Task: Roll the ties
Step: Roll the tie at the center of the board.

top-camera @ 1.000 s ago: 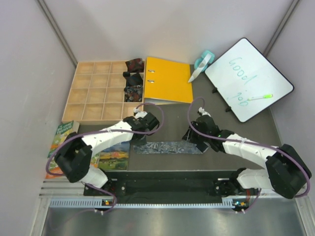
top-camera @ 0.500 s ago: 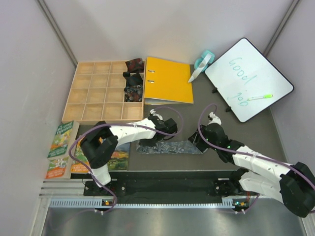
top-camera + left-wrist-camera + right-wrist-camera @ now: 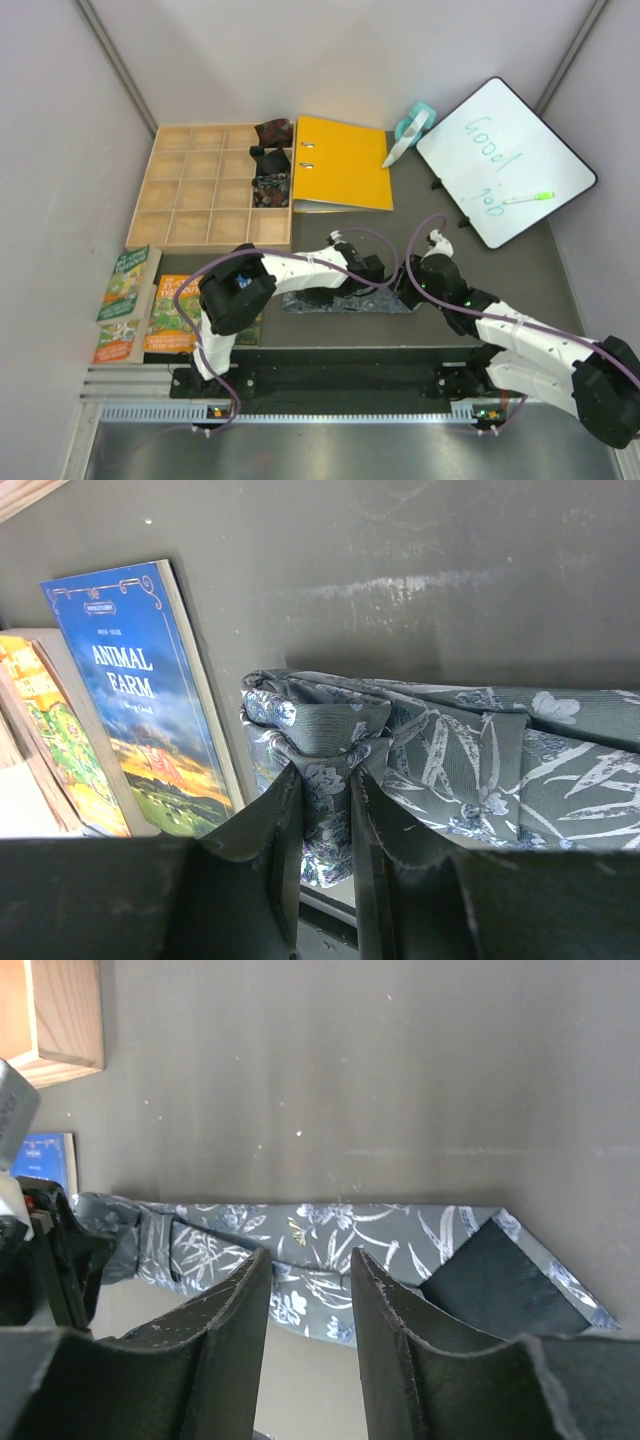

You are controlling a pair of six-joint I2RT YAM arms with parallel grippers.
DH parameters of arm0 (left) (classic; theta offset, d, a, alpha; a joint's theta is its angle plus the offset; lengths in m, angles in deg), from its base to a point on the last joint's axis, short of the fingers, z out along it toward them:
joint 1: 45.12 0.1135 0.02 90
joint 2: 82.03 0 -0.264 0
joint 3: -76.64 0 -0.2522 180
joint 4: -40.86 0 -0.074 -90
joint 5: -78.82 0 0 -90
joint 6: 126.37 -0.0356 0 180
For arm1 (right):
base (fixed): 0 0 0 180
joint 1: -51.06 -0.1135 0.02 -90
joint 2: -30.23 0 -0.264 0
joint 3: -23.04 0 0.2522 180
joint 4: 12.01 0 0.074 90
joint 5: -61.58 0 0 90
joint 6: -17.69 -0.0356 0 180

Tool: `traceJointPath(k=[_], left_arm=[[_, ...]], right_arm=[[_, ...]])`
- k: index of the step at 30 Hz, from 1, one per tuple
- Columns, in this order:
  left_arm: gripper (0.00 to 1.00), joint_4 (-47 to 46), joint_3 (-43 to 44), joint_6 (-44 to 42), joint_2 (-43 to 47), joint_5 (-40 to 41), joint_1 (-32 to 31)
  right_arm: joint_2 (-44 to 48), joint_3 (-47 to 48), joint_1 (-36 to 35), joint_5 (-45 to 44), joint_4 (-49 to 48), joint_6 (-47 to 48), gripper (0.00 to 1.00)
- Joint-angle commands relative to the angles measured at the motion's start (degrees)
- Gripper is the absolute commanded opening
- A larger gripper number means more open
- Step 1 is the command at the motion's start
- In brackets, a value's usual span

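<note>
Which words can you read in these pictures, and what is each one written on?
"Good job": handwritten on the whiteboard.
"ANIMAL FARM": cover of the blue book; its smaller print is unreadable.
Titles of the green book and orange book: too blurred to read.

"Good job" is being displayed in green handwriting on the white rectangular whiteboard (image 3: 505,160), at two o'clock in the overhead view. "ANIMAL FARM" is being shown in pale capitals on the blue paperback book cover (image 3: 150,700), at nine o'clock in the left wrist view.
</note>
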Motion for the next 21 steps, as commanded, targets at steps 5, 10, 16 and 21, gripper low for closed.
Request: traceJointPath(k=[5, 10, 16, 21], left_arm=[[0.31, -8.60, 1.08, 0.32, -0.66, -7.66, -0.22], [0.42, -10.98, 0.47, -0.22, 1.01, -10.30, -0.22], [0.54, -12.12, -0.32, -0.13, 3.74, -10.65, -0.14], [0.60, -12.99, -1.03, -0.22, 7.25, -10.47, -0.13]], right_arm=[[1.08, -0.43, 0.49, -1.01, -3.44, -0.14, 0.39], [0.55, -0.35, 0.58, -1.01, -3.88, -0.05, 0.40], [-0.33, -0.08, 0.41, -0.66, -4.32, 0.04, 0.40], [-0.85, 0.09, 0.49, -0.84, -4.68, 0.21, 0.40]])
